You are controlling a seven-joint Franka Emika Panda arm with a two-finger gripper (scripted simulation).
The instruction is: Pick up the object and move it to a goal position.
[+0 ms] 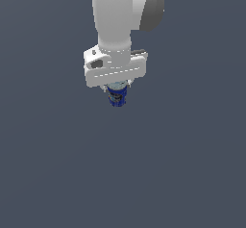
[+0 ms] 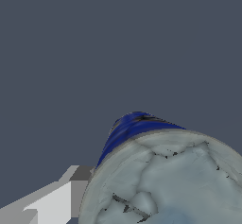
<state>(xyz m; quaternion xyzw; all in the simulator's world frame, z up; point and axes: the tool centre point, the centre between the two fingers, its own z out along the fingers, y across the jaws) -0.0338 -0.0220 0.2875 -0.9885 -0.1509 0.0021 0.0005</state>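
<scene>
The hand [image 1: 117, 88] is clamped on the can [image 1: 116, 96], blue label poking out just below the white body. In the wrist view, one finger [image 2: 52, 202] sits beside the can's grey top [image 2: 165, 180]. Plain grey all around.

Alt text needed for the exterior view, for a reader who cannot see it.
A white robot arm reaches down from the top of the frame, its hand around a small blue-labelled can that pokes out below it. Everything else is plain dark grey-blue background, with no other things in sight.
</scene>
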